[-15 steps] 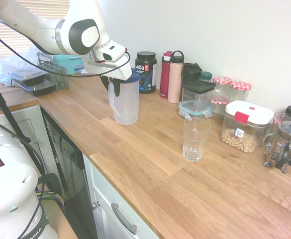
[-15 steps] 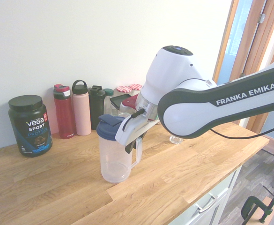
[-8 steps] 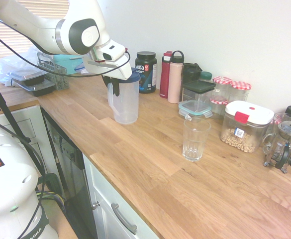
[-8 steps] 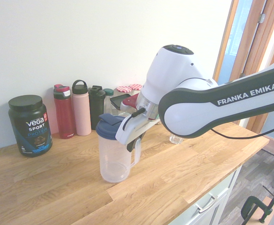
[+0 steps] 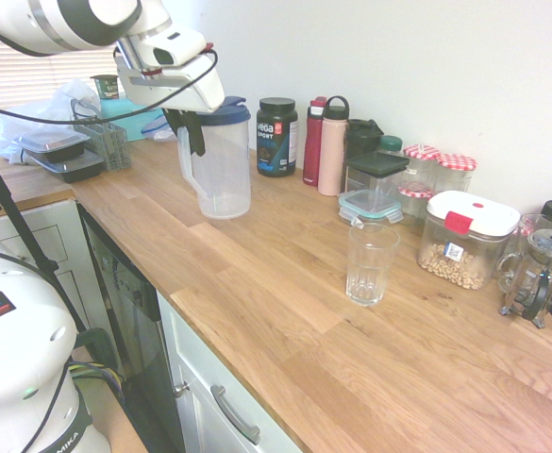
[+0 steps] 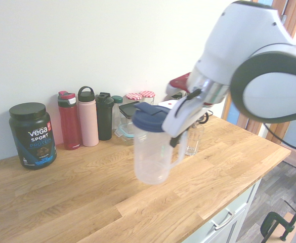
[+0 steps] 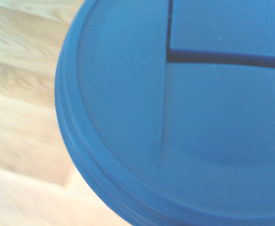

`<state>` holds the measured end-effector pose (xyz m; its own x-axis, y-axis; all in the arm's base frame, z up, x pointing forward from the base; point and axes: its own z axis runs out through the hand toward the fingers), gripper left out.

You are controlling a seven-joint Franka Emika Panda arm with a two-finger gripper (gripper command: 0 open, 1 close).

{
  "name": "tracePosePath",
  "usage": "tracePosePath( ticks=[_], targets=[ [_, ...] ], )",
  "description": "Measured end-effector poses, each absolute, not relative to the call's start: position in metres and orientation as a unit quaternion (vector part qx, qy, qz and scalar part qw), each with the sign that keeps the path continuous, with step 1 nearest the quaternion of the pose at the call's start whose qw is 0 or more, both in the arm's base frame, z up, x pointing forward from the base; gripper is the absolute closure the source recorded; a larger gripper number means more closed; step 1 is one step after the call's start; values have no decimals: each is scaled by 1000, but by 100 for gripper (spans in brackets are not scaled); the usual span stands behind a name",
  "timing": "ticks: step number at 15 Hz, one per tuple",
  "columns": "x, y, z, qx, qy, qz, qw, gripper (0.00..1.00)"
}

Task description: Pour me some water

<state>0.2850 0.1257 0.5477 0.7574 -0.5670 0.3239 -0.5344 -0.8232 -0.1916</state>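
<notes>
Translucent, frosted-looking plastic pitcher [image 5: 224, 170] with a blue lid [image 6: 150, 118], held over the wooden bench [image 5: 285, 293], away from the wall, near the black tub [image 5: 276, 137]. The body is a smooth, tall cylinder; its long axis runs close to vertical, lid uppermost. The handle [image 6: 180, 151], an elongated plastic loop, points towards the arm: left in the first exterior view, right in the second. The lid's raised tab [image 6: 148, 107] lies on the side away from the handle. The gripper [image 5: 198, 146] is closed on the pitcher at its handle, just below the lid; the base is clear of the bench. The wrist view shows the lid's round, stepped rim and straight seams in matt blue plastic. A clear drinking glass [image 5: 371, 264], upright, with faceted lower walls, stands well apart from the pitcher, nearer the clear, white-lidded container [image 5: 466, 241]. The bench surface is pale wood in grained strips.
</notes>
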Motion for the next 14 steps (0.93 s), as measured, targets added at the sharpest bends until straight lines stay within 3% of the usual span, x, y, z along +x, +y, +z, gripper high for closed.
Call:
tracePosePath(
  ticks=[9, 14],
  targets=[
    [184, -64, 565, -904, 375, -196, 57, 100],
    [158, -154, 545, -888, 411, -193, 73, 100]
  ],
)
